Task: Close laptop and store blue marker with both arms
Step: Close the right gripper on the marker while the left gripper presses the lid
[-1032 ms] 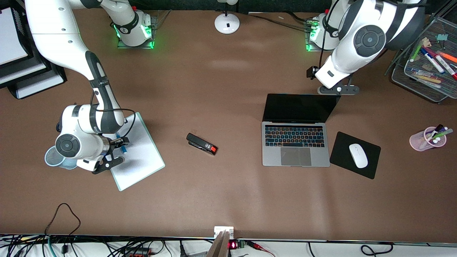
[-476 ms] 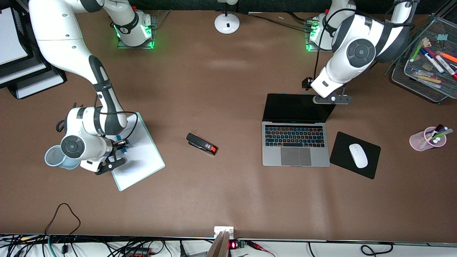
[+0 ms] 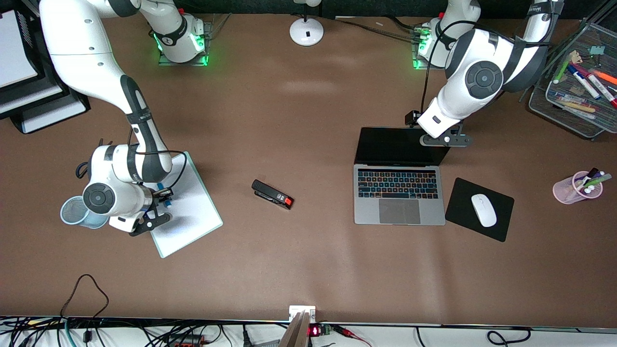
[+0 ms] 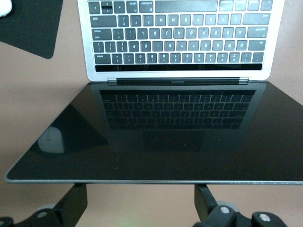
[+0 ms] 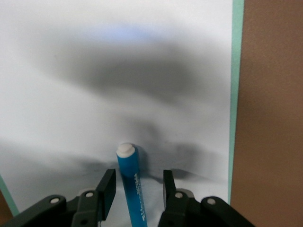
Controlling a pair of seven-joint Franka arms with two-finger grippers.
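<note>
The laptop [image 3: 399,193] stands open on the table, its black screen [image 4: 180,127] tilted back from the keyboard. My left gripper [image 3: 441,140] is at the top edge of the screen, toward the left arm's end. In the left wrist view it [image 4: 140,203] is open wide, with its fingers [image 4: 75,201] just past the lid's edge. The blue marker [image 5: 131,184] lies on the white clipboard [image 3: 190,207]. My right gripper [image 5: 137,189] is low over the clipboard, open, with one finger on each side of the marker. In the front view little of the marker [image 3: 167,203] shows beside the right gripper [image 3: 161,195].
A blue mesh cup [image 3: 72,212] stands by the right wrist. A black stapler [image 3: 272,194] lies mid-table. A white mouse [image 3: 483,210] sits on a black pad [image 3: 462,197] beside the laptop. A pink pen cup [image 3: 576,188], a wire tray [image 3: 573,103] and a lamp base [image 3: 306,31] stand around.
My left gripper has moved in from past the lid to the screen's top edge. My right gripper has shifted slightly over the marker and then stayed still.
</note>
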